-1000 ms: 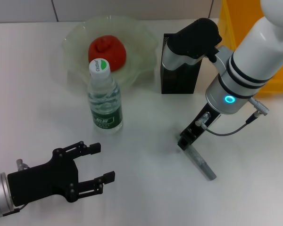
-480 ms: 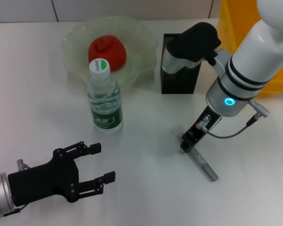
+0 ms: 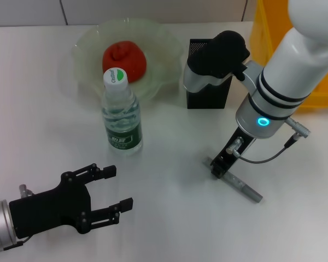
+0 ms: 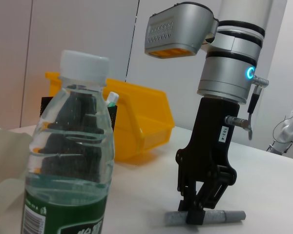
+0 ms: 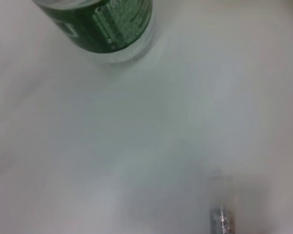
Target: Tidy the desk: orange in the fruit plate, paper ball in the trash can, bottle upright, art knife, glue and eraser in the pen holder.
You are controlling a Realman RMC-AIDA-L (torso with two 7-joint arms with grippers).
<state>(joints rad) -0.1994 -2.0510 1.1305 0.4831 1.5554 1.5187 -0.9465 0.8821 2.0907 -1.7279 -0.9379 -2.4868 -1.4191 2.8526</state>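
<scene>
Left gripper [image 3: 112,188]: parked low at the near left of the desk [image 3: 169,218], jaws spread and holding nothing.

Bottle [image 3: 121,113]: upright just in front of the fruit plate [image 3: 85,46], in which the orange [image 3: 124,59] already lies; these two steps appear done. No paper ball shows on the desk.

Pen holder [image 3: 199,97]: stands to the right of the plate, partly hidden by the right arm; the yellow trash can [image 3: 265,33] sits behind it at the desk's far right edge.

Right gripper [image 3: 221,167]: points down at the desk, its jaws straddling the left end of the art knife [image 3: 245,187], a slim grey bar lying flat. Compared with half a second ago, the knife has swung from a steep diagonal to a shallower one, its free end now pointing further right, while the jaws have barely shifted. The turning suggests the tips have made contact and nudged it, so the grasp is probably under way. In the left wrist view the jaws [image 4: 195,214] stand one either side of the bar, narrowed around it; whether they pinch it firmly cannot be told.
</scene>
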